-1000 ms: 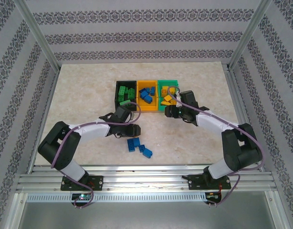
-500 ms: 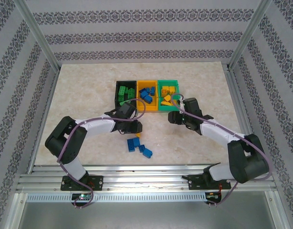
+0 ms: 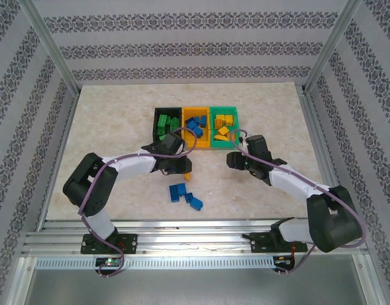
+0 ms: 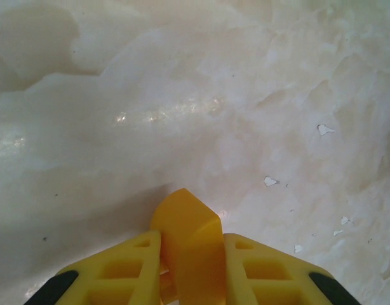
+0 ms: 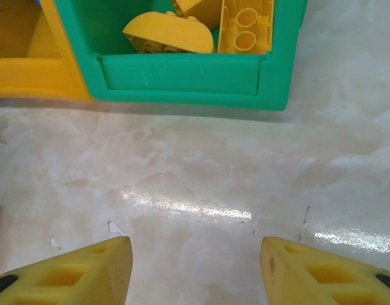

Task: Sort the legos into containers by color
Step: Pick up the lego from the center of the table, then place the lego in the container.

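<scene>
Left hand [image 4: 190,241] pinching a yellow brick [image 4: 185,219], surface [image 4: 214,95] below | right hand [image 5: 195,244] jaws apart, empty | green bin [image 5: 182,79] just ahead of it

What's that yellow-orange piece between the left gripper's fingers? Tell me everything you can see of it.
It is a small yellow-orange plastic lego brick, smooth and glossy, with a bevelled, wedge-like end pointing away from the wrist camera. No studs show on this side. The two yellow fingers of the left gripper clamp its flanks and hide its rear part. It hangs over the pale marble-patterned table; whether it touches the table I cannot tell.
</scene>
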`<state>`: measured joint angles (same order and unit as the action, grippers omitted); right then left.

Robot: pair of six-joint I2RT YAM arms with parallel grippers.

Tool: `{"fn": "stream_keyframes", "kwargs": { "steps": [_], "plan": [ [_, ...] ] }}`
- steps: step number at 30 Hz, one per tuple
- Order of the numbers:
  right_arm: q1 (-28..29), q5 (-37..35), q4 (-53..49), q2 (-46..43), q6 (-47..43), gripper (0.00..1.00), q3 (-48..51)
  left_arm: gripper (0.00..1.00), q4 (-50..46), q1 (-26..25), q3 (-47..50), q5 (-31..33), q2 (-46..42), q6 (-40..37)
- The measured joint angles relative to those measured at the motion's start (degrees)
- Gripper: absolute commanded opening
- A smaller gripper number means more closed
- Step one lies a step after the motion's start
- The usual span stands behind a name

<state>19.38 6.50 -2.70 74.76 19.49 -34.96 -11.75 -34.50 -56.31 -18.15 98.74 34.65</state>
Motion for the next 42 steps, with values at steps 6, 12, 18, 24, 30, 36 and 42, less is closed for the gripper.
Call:
{"fn": "stream_keyframes", "kwargs": {
  "steps": [6, 12, 18, 24, 30, 36, 42],
  "plan": [
    [-0.2, -0.5, 0.0, -2.9, 0.1, 0.57, 1.8, 0.08, -0.7, 0.0, -3.4, 0.2, 0.3, -0.8],
    [-1.3, -0.5, 0.2, -3.7, 0.7, 0.57, 4.3, 0.08, -1.7, 0.0, -16.2, -0.2, 6.1, -2.3],
    [-1.3, 0.1, 0.2, -5.7, 2.0, 0.57, 5.9, 0.09, -3.9, 0.0, -33.2, -0.7, 13.8, -4.6],
    [-1.2, 0.9, 0.9, -8.0, 3.5, 0.57, 7.1, 0.09, -8.3, 0.0, -49.9, -0.7, 22.8, -7.3],
    [0.5, 1.8, 0.9, -8.7, 5.2, 0.57, 8.3, 0.35, -13.1, 0.1, -63.0, 0.4, 31.8, -9.5],
    [4.1, 1.9, 1.3, -8.3, 6.1, 0.57, 8.4, 0.52, -18.7, 0.1, -76.0, -0.9, 40.5, -10.4],
    [7.2, 1.9, 2.3, -5.0, 6.3, 0.57, 8.3, 0.53, -19.1, 0.1, -70.1, -1.0, 37.3, -10.5]
  ]
}}
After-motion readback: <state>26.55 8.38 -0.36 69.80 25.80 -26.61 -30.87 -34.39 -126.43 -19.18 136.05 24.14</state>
